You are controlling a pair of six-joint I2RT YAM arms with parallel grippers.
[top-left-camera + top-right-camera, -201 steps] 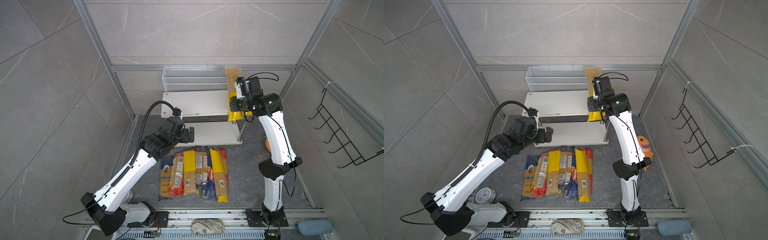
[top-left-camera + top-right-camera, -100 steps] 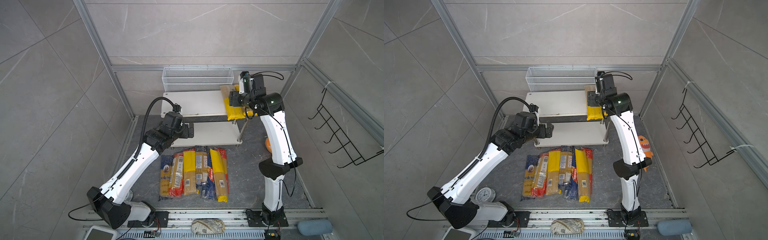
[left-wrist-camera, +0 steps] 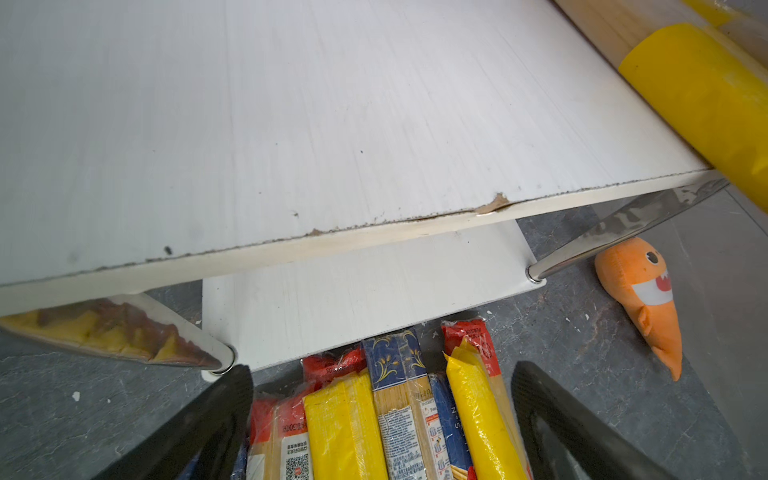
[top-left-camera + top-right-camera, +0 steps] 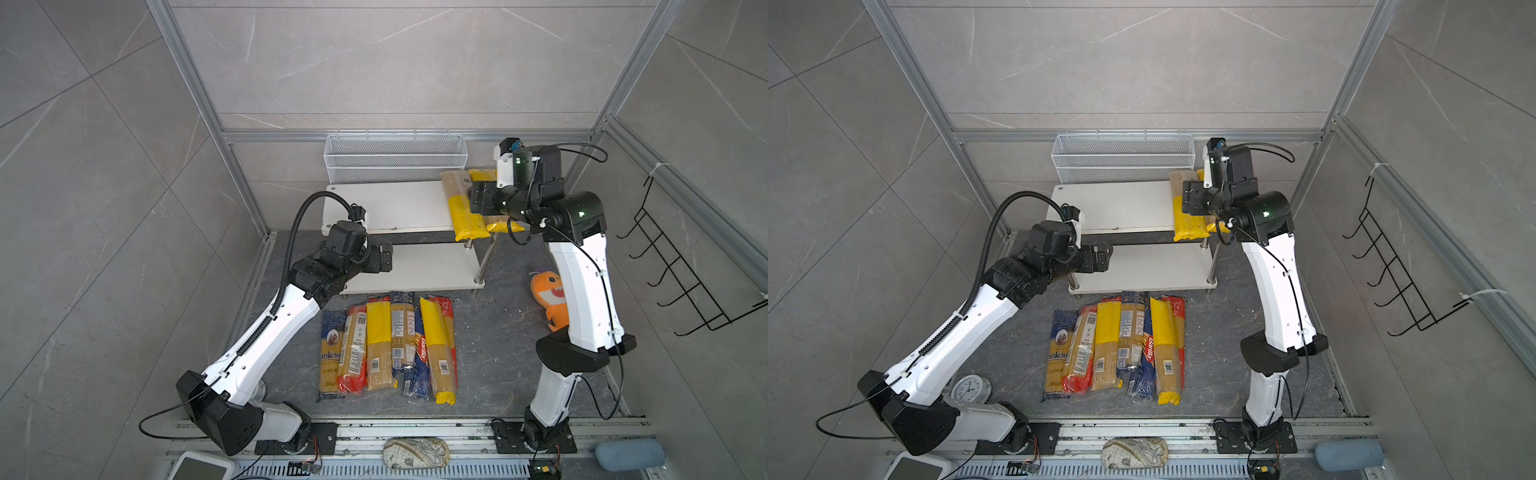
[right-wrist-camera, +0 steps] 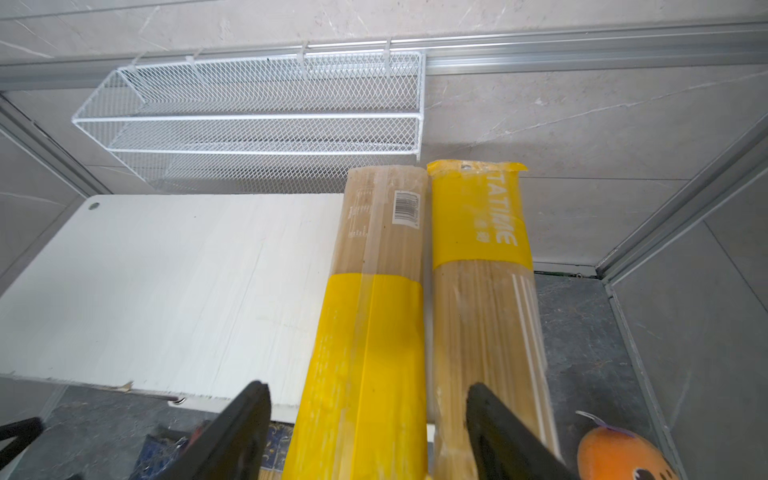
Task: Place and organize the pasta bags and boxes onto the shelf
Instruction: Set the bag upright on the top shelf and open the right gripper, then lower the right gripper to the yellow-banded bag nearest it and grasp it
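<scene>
Lying on the shelf's point(image 4: 390, 203) right end, upper middle in both top views, were two spaghetti packs point(image 4: 463, 216); other packs point(image 4: 382, 345) lined the floor point(image 4: 498, 332) below. Left wrist: left gripper point(image 3: 382, 374) gaped wide over those. Right wrist: right gripper point(image 5: 365, 386) stood open astride the yellow-banded pack point(image 5: 370, 332).

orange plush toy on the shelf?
No, in a top view the orange plush toy lies on the floor to the right of the shelf, not on either board.
</scene>
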